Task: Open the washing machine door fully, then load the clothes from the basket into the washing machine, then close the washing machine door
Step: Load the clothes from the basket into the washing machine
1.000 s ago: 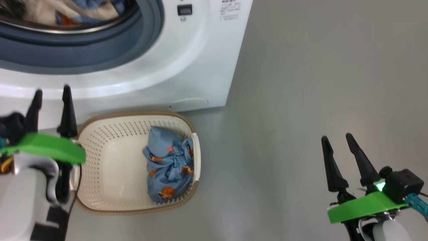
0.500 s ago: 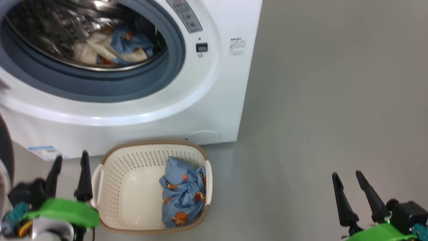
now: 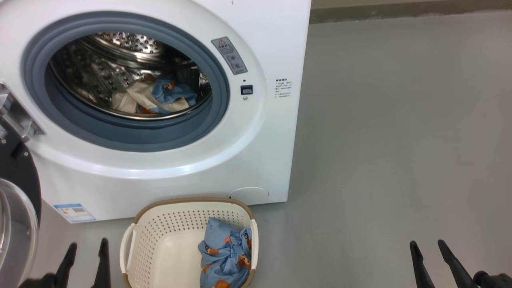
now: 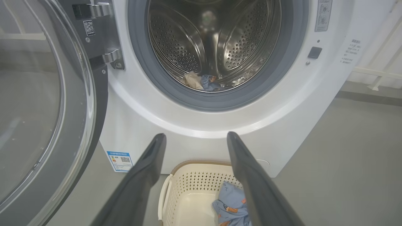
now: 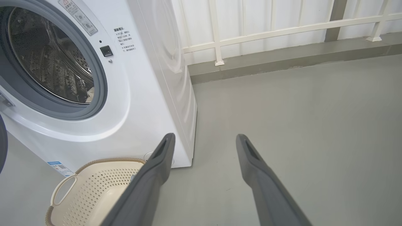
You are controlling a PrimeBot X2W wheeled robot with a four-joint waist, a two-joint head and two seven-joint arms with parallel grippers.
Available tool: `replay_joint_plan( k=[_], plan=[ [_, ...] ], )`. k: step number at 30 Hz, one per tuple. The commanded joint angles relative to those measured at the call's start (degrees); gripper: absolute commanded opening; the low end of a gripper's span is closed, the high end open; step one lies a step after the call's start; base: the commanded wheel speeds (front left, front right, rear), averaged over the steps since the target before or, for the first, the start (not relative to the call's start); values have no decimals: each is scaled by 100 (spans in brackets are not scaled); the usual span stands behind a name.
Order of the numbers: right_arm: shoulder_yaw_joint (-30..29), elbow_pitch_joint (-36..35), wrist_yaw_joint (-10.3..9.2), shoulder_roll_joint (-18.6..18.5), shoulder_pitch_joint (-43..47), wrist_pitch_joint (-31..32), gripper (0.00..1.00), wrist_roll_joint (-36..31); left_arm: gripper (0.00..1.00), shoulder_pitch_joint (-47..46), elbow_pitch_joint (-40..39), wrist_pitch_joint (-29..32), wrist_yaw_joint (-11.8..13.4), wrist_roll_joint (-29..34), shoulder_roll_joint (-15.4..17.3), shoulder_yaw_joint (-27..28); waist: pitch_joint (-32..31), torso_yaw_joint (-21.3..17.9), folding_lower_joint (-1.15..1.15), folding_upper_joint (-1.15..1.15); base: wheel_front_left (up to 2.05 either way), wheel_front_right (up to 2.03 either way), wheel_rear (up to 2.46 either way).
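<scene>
The white washing machine (image 3: 256, 152) stands with its door (image 3: 16, 216) swung open to the left; the door (image 4: 40, 110) shows its clear glass in the left wrist view. Inside the steel drum lie clothes (image 3: 160, 98), cream and blue. On the floor in front sits the basket (image 3: 160, 248) with one blue bear-print piece (image 3: 226, 256) in its right side. My left gripper (image 3: 87, 248) is open at the lower left, just left of the basket. Far right of the basket, my right gripper (image 3: 428, 248) is open over bare floor. Both hold nothing.
Grey floor (image 3: 400, 140) spreads to the right of the machine. A white railing (image 5: 267, 31) on a low kerb runs behind it. A blue label sticker (image 3: 74, 212) sits at the machine's lower left corner.
The head camera has tilted up, so the whole scene slid down the picture and the drum opening came into full view. The basket and the cloth in it lie as before.
</scene>
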Motion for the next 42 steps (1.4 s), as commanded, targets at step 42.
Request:
replay_joint_plan(
  k=[42],
  plan=[
    [216, -280, 35, 114, -610, -28, 100, 15, 100, -277, 514, -36, -9, -148, -125, -559, 707, -209, 0, 0, 0, 0, 0]
  ],
)
